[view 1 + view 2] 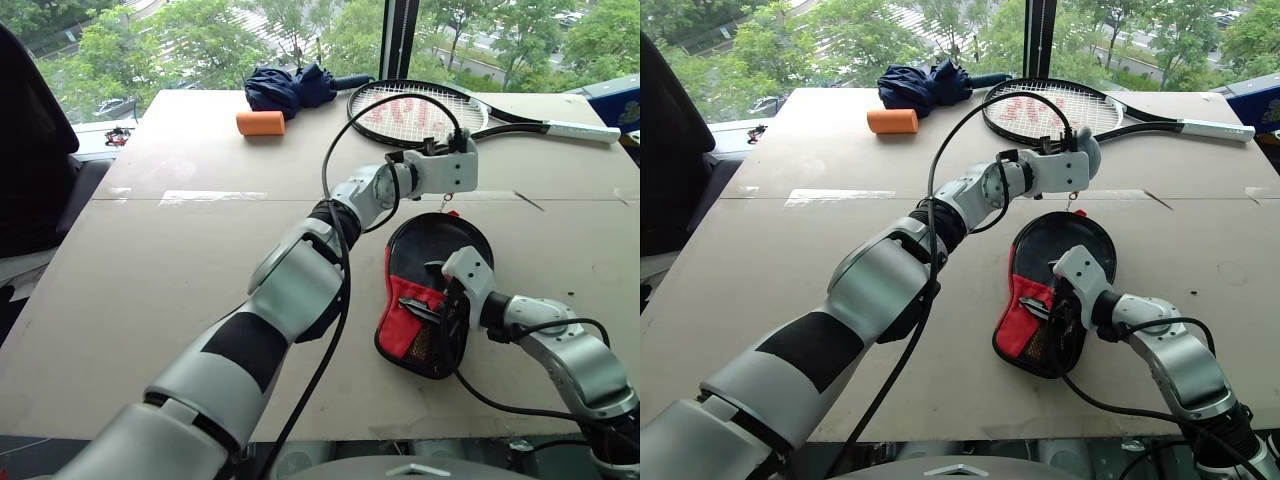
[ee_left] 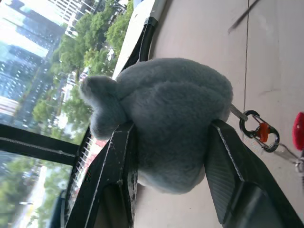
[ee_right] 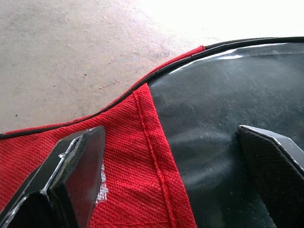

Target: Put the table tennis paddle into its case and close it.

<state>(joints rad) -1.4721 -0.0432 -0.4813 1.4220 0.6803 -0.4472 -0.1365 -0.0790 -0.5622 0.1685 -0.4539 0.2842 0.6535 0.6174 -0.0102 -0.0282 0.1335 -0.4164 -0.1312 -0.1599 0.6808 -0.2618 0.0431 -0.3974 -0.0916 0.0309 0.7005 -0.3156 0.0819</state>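
Note:
The case [image 1: 432, 262] lies flat on the table to the right, black with a red pocket panel [image 3: 128, 156] and a clear plastic side [image 3: 213, 109]. Under that plastic is a black surface; I cannot tell whether it is the table tennis paddle. My left gripper [image 2: 171, 128] hovers just beyond the case's far end, shut on the grey-blue fuzzy ball [image 1: 1092, 150]. From the ball a small carabiner [image 2: 259, 135] hangs down toward the case's red tip. My right gripper [image 3: 171, 137] is open and rests on the case, one finger over the red panel and the other over the plastic.
A strung tennis racket [image 1: 420, 110] lies just behind the left gripper. A dark blue folded umbrella [image 1: 290, 85] and an orange cylinder [image 1: 261, 123] sit at the table's far edge by the window. A black chair [image 1: 30, 150] stands at the left.

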